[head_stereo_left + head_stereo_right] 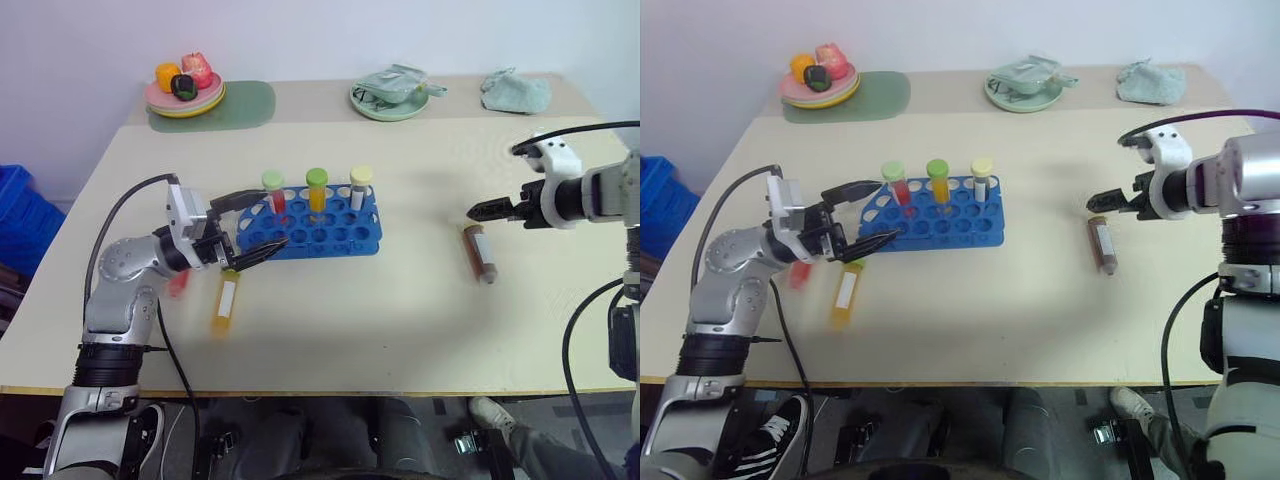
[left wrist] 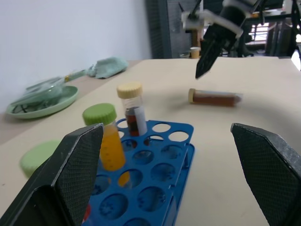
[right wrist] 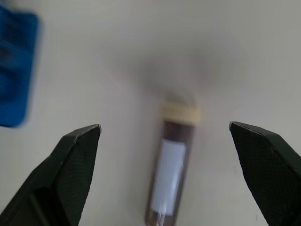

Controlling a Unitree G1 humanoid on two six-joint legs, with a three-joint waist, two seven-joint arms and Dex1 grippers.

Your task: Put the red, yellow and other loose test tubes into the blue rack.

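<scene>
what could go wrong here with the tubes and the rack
1. The open left gripper hangs right beside the blue rack; a sweep could shove it or tip the standing tubes.
2. The brown tube lies flat under the open right gripper; a misjudged pinch could roll it away.

Plain white wall (image 1: 330, 35) behind a big cream table (image 1: 400, 310) with rounded corners. A darker, greyish-beige strip runs along the wall. A blue crate (image 1: 20, 215) sits on the floor off the left side (just its edge visible). Light's soft and even, shadows faint.
</scene>
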